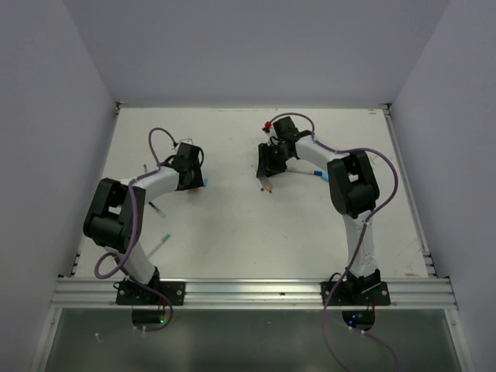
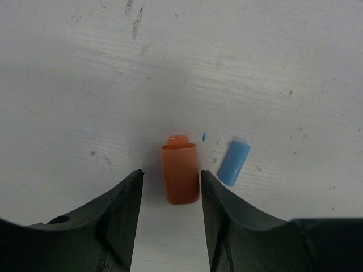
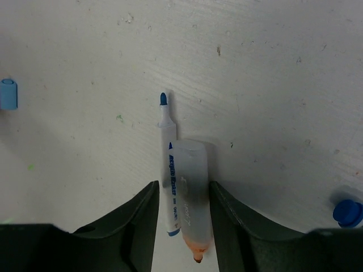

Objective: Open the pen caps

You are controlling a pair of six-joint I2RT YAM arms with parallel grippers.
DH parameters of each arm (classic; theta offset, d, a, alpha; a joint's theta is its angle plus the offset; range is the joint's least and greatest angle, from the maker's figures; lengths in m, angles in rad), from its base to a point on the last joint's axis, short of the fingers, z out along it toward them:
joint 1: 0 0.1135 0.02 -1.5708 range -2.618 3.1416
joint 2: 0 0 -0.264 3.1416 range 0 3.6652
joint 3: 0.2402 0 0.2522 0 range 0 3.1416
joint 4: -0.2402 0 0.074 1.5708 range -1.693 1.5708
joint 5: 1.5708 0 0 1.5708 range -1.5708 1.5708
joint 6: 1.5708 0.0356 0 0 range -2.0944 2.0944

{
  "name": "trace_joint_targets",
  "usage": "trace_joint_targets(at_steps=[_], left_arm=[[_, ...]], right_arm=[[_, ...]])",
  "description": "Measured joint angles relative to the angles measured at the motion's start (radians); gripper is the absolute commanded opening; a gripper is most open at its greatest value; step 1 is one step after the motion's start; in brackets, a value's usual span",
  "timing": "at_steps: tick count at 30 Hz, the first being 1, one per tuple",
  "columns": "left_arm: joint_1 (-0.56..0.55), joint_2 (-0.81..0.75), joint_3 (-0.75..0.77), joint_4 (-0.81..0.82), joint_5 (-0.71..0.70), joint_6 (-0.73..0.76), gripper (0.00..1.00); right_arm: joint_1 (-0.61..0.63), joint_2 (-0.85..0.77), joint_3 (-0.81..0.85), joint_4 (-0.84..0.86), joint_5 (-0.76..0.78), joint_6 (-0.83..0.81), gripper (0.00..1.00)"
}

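In the left wrist view my left gripper [image 2: 171,177] stands open, low over the table. An orange pen cap [image 2: 180,174] sits between the jaws, against the right finger with a gap on the left. A light blue cap [image 2: 233,162] lies just to its right. In the right wrist view my right gripper [image 3: 183,190] is open around a blurred whitish pen with an orange tip [image 3: 193,198]. That pen is beside the right finger. An uncapped blue marker [image 3: 168,170] lies on the table just left of it. From above, the left gripper [image 1: 191,177] and right gripper [image 1: 271,165] are a short way apart.
A light blue cap [image 3: 8,94] lies at the left edge of the right wrist view, and a dark blue cap [image 3: 347,212] at its right edge. From above, a green-ended pen [image 1: 163,242] lies by the left arm, a blue-ended pen [image 1: 316,173] by the right arm, and a small red object [image 1: 269,125] is behind the right gripper.
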Motion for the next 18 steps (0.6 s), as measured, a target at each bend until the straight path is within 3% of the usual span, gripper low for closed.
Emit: trace_joint_targets(at_steps=[11,15,18], left_arm=[[0.013,-0.064,-0.043,0.004,0.019,-0.01,0.68],[0.013,-0.172,-0.043,-0.019,0.028,-0.009,0.71],[0.014,-0.27,-0.043,-0.025,0.048,-0.008,0.72]], right_arm=[[0.0,-0.107,-0.074,-0.006,0.077,0.038,0.55],[-0.015,-0.208,-0.097,-0.006,0.168,0.08,0.58],[-0.044,-0.276,-0.127,-0.006,0.236,0.146,0.68]])
